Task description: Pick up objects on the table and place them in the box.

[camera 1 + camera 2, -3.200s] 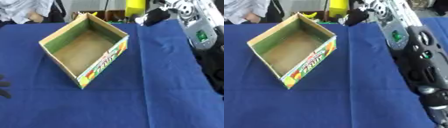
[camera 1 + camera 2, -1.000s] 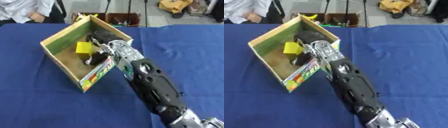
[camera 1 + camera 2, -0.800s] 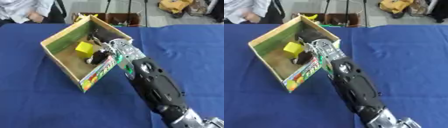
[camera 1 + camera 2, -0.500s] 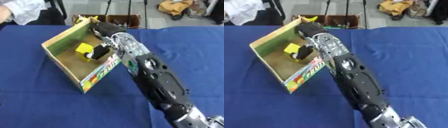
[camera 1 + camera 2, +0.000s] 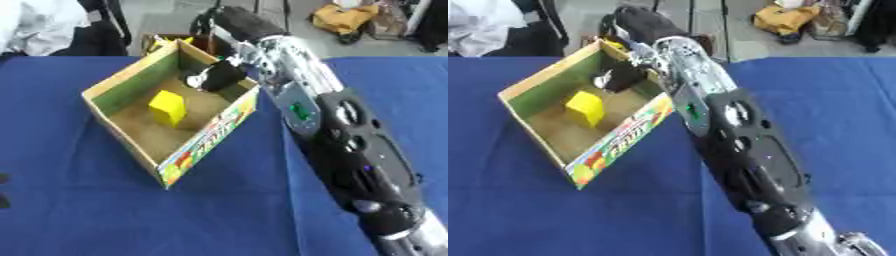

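Observation:
An open cardboard box (image 5: 206,144) with a fruit print on its side stands askew on the blue table (image 5: 105,215). A yellow block (image 5: 166,107) lies on the box floor, near the green inner wall. My right arm (image 5: 350,160) reaches from the lower right over the box's right corner. My right hand (image 5: 217,76) is above the box's far right edge, apart from the block, open and holding nothing. Only dark tips of my left hand (image 5: 3,201) show at the left edge.
Beyond the table's far edge are a person's white sleeve (image 5: 44,30), dark stands and a yellow bag (image 5: 346,17) on the floor. Blue cloth covers the table to the left, front and right of the box.
My right hand has drawn back from the yellow block toward the box's far right edge. The block has stayed on the box floor, free of the hand.

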Robot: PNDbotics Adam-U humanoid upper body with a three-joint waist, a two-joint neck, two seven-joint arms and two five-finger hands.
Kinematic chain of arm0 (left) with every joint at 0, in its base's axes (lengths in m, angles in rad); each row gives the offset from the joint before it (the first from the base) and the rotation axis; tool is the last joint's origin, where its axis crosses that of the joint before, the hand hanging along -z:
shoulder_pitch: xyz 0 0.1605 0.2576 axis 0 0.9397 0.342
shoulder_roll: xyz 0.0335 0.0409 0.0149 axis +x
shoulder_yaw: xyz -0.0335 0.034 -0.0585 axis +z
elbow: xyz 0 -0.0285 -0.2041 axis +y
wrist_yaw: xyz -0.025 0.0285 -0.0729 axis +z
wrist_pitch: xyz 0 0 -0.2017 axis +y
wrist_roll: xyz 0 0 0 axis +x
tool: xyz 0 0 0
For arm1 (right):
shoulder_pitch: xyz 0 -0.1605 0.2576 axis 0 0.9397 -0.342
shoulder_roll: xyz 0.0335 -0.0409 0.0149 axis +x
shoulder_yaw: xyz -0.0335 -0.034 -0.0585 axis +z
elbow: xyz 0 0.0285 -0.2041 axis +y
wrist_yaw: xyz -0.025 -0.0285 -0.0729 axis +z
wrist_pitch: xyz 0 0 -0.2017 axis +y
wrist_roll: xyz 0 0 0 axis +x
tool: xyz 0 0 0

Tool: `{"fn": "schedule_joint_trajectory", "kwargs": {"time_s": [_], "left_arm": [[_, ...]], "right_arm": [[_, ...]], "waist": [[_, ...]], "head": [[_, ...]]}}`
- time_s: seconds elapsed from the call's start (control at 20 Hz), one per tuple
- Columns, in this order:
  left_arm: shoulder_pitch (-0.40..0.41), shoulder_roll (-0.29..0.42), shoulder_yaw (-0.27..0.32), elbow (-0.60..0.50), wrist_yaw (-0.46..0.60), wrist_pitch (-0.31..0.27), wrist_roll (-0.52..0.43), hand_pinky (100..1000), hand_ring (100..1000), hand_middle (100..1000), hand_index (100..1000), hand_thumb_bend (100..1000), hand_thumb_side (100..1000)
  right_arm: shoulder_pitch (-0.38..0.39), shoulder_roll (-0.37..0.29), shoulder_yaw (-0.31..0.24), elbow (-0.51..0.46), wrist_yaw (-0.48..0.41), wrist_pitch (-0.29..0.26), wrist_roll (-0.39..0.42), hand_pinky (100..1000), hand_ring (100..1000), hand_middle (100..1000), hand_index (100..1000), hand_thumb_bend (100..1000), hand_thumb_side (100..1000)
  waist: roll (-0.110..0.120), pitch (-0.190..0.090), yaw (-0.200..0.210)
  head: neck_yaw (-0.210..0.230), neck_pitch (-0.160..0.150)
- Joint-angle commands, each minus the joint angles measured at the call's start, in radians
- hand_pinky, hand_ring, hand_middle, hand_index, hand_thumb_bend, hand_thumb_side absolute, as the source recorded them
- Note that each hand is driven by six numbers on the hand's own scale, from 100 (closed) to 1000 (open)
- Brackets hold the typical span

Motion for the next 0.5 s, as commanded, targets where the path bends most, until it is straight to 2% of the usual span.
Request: {"fn": "schedule_joint_trajectory", "kwargs": {"time_s": [0.05,0.2,0.45,0.5], "left_arm": [[-0.001,0.024,0.011,-0.02,-0.001,-0.003,0.009,354,564,597,859,100,937],[0.003,0.024,0.013,-0.02,-0.002,-0.004,0.012,354,564,597,859,100,937],[0.007,0.024,0.015,-0.02,-0.002,-0.007,0.018,354,564,597,858,100,936],[0.008,0.024,0.016,-0.02,-0.002,-0.008,0.02,354,563,597,858,100,936]], "right_arm": [[0.02,-0.061,-0.017,-0.163,-0.087,0.05,-0.008,807,869,718,831,302,464],[0.067,-0.087,-0.039,-0.28,-0.135,0.108,-0.036,804,864,698,821,205,483],[0.149,-0.142,-0.071,-0.45,-0.241,0.194,-0.119,791,848,659,798,155,485],[0.167,-0.151,-0.078,-0.482,-0.268,0.205,-0.139,795,851,651,786,129,515]], "waist": [[0.009,-0.031,-0.004],[0.016,-0.034,-0.01],[0.027,-0.039,-0.025],[0.03,-0.04,-0.03]], "head": [[0.007,-0.001],[0.015,0.003],[0.03,0.006],[0.032,0.006]]}}
